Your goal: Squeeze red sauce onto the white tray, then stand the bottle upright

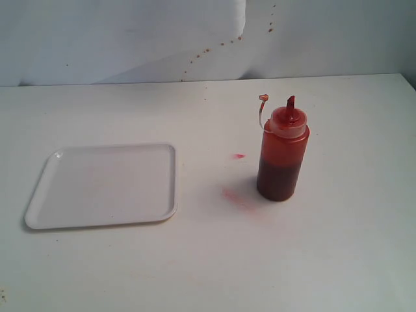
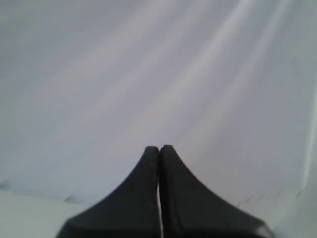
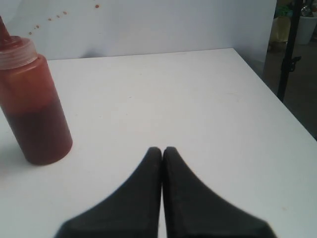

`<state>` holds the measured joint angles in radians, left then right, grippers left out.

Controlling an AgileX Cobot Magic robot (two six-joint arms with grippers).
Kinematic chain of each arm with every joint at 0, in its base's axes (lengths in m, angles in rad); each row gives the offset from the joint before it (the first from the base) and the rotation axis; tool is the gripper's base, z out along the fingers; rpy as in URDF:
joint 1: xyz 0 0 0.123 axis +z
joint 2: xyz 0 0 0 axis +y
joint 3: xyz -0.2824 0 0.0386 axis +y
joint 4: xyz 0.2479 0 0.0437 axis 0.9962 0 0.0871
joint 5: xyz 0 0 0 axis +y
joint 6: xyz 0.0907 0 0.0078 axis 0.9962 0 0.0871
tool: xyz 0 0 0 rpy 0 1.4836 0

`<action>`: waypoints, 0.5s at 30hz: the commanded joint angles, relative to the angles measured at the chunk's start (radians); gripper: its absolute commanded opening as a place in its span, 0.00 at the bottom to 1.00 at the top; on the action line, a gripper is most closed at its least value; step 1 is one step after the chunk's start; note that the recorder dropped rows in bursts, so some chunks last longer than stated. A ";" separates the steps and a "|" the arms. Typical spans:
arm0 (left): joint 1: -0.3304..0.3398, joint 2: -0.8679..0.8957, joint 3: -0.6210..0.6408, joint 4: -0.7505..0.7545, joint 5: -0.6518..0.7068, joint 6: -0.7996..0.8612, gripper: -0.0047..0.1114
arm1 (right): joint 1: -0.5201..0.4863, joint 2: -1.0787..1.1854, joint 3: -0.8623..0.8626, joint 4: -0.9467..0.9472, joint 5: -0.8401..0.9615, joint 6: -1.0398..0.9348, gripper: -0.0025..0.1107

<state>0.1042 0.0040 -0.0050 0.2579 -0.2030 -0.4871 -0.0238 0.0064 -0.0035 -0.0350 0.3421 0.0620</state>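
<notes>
The red-tinted squeeze bottle [image 1: 283, 156] stands upright on the white table, right of centre, its thin tethered tip cap [image 1: 262, 99] curving off the nozzle. It also shows in the right wrist view as the bottle [image 3: 34, 104], apart from my right gripper [image 3: 162, 148], which is shut on nothing. The white tray [image 1: 104, 185] lies flat at the left with no dark red sauce visible on it. My left gripper [image 2: 159, 148] is shut and empty, facing only a pale blurred surface. Neither gripper appears in the exterior view.
Pale pink smears [image 1: 237, 156] mark the table left of the bottle. Small red specks [image 1: 195, 62] dot the white backdrop. The table's edge [image 3: 277, 104] drops off beyond the right gripper, with a dark stand [image 3: 290, 49] past it.
</notes>
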 commanded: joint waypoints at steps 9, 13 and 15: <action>0.001 0.516 -0.124 0.324 -0.688 -0.222 0.04 | 0.005 -0.006 0.004 0.006 -0.001 -0.002 0.02; 0.001 0.981 -0.230 0.567 -0.924 -0.220 0.04 | 0.005 -0.006 0.004 0.006 -0.001 -0.002 0.02; 0.001 1.172 -0.295 0.707 -1.018 -0.218 0.04 | 0.005 -0.006 0.004 0.006 -0.001 -0.002 0.02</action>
<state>0.1042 0.9327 -0.2288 0.7802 -1.0969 -0.6962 -0.0238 0.0064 -0.0035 -0.0350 0.3421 0.0620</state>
